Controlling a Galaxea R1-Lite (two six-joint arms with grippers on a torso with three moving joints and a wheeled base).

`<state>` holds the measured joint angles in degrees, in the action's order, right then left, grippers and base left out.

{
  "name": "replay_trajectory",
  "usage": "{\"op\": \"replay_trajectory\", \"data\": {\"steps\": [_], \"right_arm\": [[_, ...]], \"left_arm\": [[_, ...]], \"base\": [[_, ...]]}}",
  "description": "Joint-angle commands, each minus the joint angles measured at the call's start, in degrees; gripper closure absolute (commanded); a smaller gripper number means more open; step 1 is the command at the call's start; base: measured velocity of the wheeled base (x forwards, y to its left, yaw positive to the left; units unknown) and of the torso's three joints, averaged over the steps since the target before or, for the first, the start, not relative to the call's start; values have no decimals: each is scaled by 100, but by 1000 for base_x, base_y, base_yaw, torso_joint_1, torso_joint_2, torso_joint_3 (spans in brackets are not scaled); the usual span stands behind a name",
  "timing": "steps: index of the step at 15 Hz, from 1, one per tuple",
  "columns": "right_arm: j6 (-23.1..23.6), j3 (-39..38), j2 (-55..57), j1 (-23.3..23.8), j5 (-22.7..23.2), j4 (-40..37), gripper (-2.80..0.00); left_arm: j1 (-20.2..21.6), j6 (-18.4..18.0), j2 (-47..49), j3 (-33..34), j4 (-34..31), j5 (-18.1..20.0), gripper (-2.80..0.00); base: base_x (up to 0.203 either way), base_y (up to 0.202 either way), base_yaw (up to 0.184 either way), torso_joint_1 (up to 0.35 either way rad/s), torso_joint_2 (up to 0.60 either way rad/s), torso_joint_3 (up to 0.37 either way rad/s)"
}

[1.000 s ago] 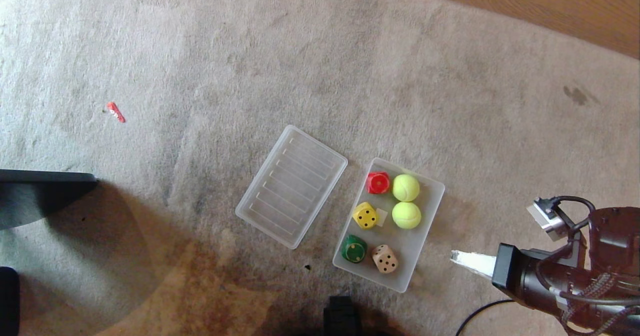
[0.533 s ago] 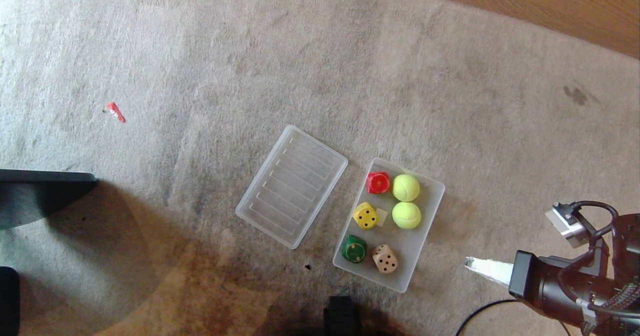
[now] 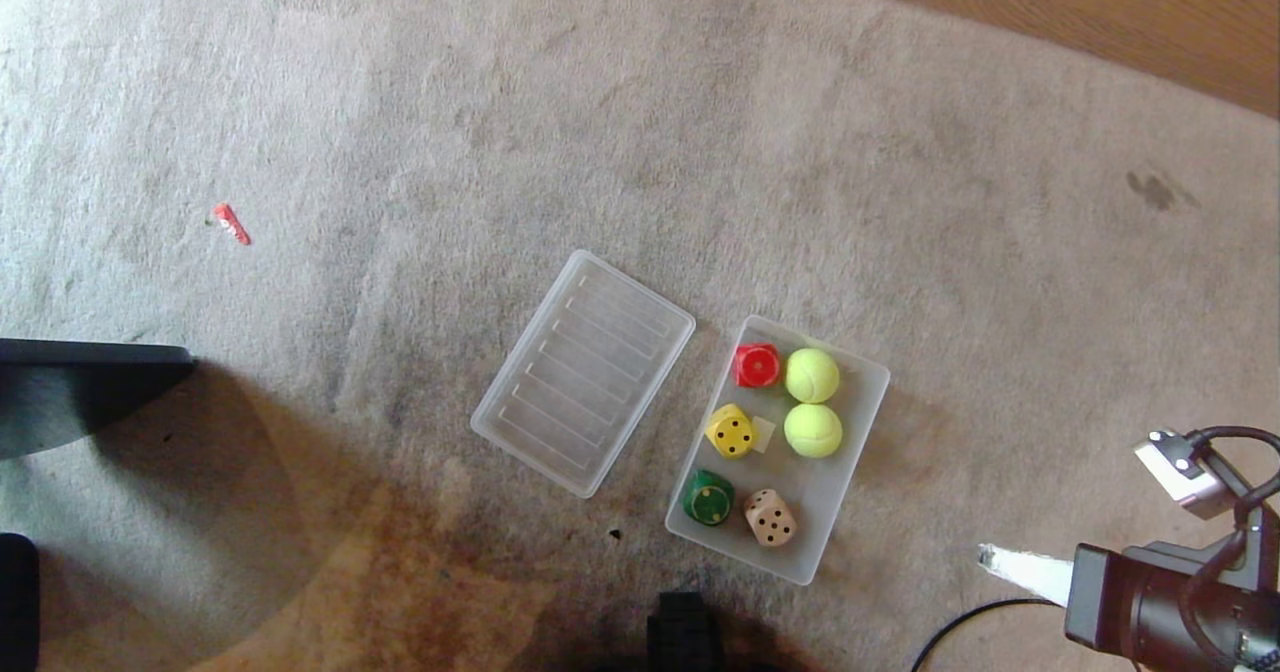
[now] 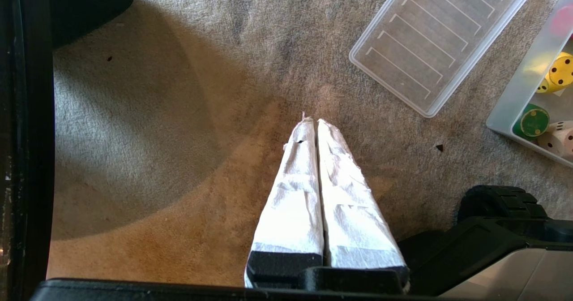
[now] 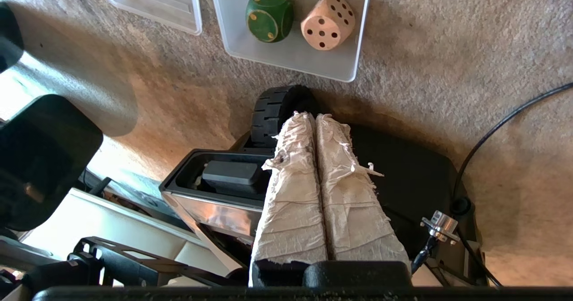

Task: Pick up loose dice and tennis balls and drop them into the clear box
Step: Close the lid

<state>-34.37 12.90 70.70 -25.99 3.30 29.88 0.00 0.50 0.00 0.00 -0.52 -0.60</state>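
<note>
Dice and tennis balls all sit inside the clear box (image 3: pixel 848 512), low and right of centre in the head view, on the grey carpet (image 3: pixel 500 102). Starting from the right pincer (image 3: pixel 985 555), at the lower right of that view: its white-wrapped fingers (image 5: pixel 291 175) are pressed together with nothing between them, and it hangs off the box's right side, apart from it. In the right wrist view the tips lie over the robot's black base and a wheel (image 5: pixel 273 113), with the box's near end beyond. The left pincer (image 4: pixel 312 121) shows only in its own wrist view, fingers likewise pressed together and empty, above bare carpet in the middle of that frame.

Inside the box, the dark green die (image 3: pixel 708 497) and the tan die (image 3: pixel 769 518) lie side by side at the lower end, the yellow die (image 3: pixel 730 430) in the middle, and the red die (image 3: pixel 756 365) at the upper end. Two tennis balls (image 3: pixel 812 402) sit one above the other along the right wall, seemingly touching. A small pale scrap, perhaps paper, lies beside the yellow die. Just left of the box, the ribbed lid (image 3: pixel 583 372) rests flat on the carpet. A small red scrap (image 3: pixel 231 223) lies far off at the left, and wooden floor (image 3: pixel 1100 12) fills the upper right corner.
</note>
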Motion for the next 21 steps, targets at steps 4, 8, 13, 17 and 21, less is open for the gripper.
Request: {"op": "replay_trajectory", "data": {"steps": [4, 8, 13, 17, 21], "right_arm": [[653, -207, -769, 418, -500, -721, 0], [2012, -482, -2462, 1238, -1041, -1734, 0], [2558, -281, -3140, 1615, -1042, -2853, 0], [2928, -295, -4137, 1943, -870, -3516, 0], [3130, -420, -4768, 2187, -663, -4158, 0]], "left_arm": [[0, 2, 0, 0, 0, -2, 0], [0, 2, 0, 0, 0, -2, 0], [0, 2, 0, 0, 0, -2, 0], [0, 2, 0, 0, 0, -2, 0], [0, 2, 0, 0, 0, -2, 0]], "base": [[0, 0, 0, 0, 0, 0], [0, 0, 0, 0, 0, 0], [0, 0, 0, 0, 0, 0], [0, 0, 0, 0, 0, 0], [0, 0, 0, 0, 0, 0]]}}
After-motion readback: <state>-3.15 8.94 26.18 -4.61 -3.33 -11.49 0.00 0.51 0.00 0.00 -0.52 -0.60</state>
